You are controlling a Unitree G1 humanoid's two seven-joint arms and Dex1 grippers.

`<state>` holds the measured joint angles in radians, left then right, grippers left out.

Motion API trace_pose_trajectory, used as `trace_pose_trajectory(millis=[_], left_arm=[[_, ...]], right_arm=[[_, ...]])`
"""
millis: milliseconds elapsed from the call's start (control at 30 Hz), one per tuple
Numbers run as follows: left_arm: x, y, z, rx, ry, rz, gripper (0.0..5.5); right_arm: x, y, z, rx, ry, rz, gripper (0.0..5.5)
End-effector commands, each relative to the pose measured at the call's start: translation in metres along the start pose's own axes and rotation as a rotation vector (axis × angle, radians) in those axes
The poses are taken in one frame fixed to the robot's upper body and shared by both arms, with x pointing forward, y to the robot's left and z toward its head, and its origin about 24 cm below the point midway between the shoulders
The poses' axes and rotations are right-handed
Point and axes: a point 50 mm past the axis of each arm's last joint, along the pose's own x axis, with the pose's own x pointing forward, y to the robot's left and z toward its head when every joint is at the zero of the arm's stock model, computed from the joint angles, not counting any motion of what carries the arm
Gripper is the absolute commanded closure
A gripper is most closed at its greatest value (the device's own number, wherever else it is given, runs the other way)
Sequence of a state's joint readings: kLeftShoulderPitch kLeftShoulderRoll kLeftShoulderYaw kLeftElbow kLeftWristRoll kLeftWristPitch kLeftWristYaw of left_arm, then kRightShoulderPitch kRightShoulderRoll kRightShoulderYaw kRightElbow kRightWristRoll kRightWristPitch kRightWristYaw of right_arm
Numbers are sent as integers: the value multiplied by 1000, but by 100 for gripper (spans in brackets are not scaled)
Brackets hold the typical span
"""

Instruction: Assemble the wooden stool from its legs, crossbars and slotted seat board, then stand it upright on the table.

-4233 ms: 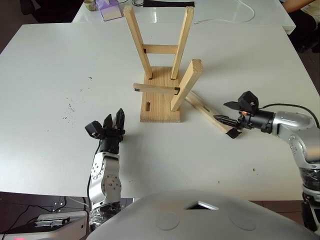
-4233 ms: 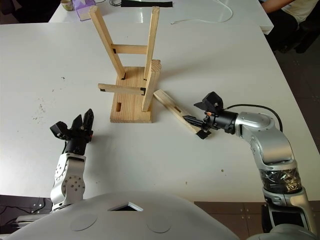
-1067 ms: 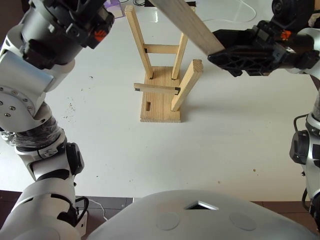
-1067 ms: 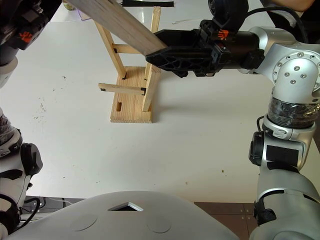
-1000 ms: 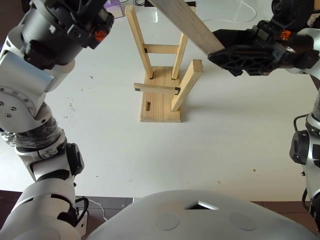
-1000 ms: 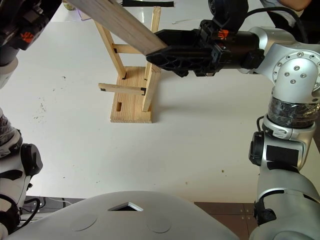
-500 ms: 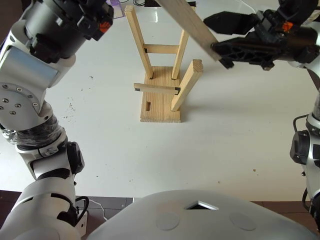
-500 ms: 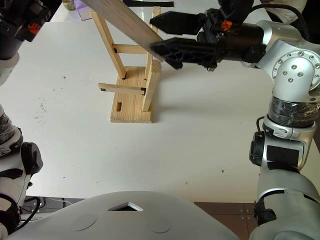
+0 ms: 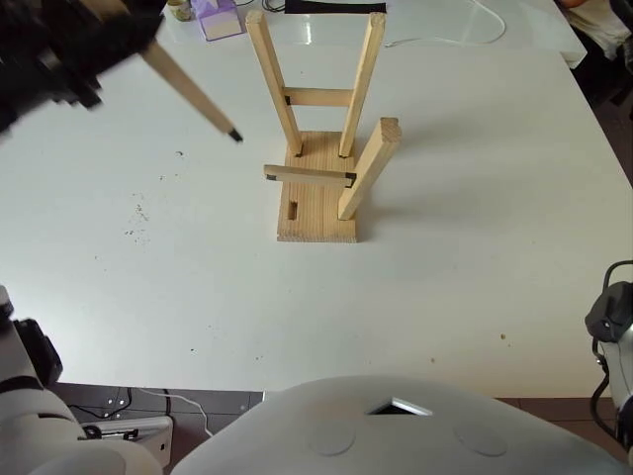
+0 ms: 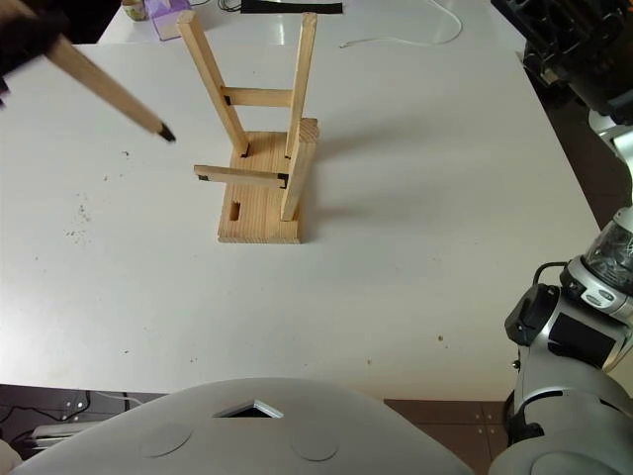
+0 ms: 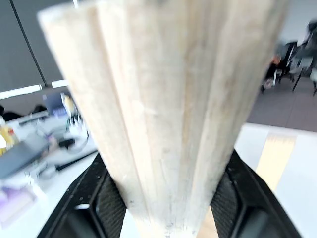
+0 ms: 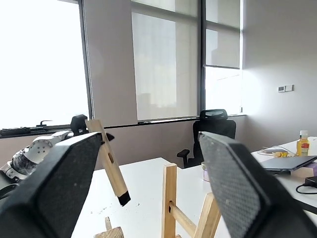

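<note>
Overhead, the left gripper (image 11: 166,196) is clamped on a loose wooden leg (image 9: 191,95). In its wrist view the two black fingers (image 11: 106,203) press against opposite faces of the wood, with the grain running up between them. From the head view that leg hangs in the air at about 10 o'clock from the stool parts. Its dark-tipped end points down between 4 and 5 o'clock and is well apart from everything on the table (image 9: 475,198). The right gripper (image 12: 148,163) holds nothing. Its broad dark fingers (image 12: 54,188) are spread wide, and the held leg and the stool's uprights show through the gap. The right arm (image 10: 569,49) sits up at the 1 o'clock corner, well away from the wood. The slotted seat board (image 9: 321,216) lies flat near the table's middle. Two legs stand upright in its 12 o'clock end, one (image 9: 274,84) toward 11 o'clock and one (image 9: 360,84) toward 1 o'clock, joined by a crossbar (image 9: 316,97). A third leg (image 9: 369,168) rises from the board's 4 o'clock corner and leans toward 1 o'clock. It carries a second crossbar (image 9: 309,175) whose other end juts free toward 9 o'clock. One slot (image 9: 294,210) near the 7 o'clock corner is open. A purple box (image 9: 216,17) sits at the table's 11 o'clock edge, and its print is too small to read.
</note>
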<state>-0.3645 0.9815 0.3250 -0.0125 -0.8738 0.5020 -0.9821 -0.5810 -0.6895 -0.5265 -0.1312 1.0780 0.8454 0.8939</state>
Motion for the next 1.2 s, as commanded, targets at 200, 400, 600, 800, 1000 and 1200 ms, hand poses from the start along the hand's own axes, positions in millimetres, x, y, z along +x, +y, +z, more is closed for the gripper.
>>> trace_pose_trajectory(millis=[200,400,600,800,1000,1200], left_arm=[[10,-26,-71,-90,-13,30,346],[19,-39,-69,-79,-39,-12,346],[24,-48,-67,-93,-52,-58,346],[23,-60,-93,-166,16,-89,346],[10,-78,-102,-215,54,-100,346],[14,-83,-88,-169,9,-80,346]], right_arm=[[13,-27,-31,7,98,-9,190],[19,-31,-37,9,96,3,190],[23,-30,-41,19,92,0,190],[27,-30,-43,22,97,-3,190],[30,-31,-44,20,104,-12,190],[31,-29,-44,24,106,-18,190]])
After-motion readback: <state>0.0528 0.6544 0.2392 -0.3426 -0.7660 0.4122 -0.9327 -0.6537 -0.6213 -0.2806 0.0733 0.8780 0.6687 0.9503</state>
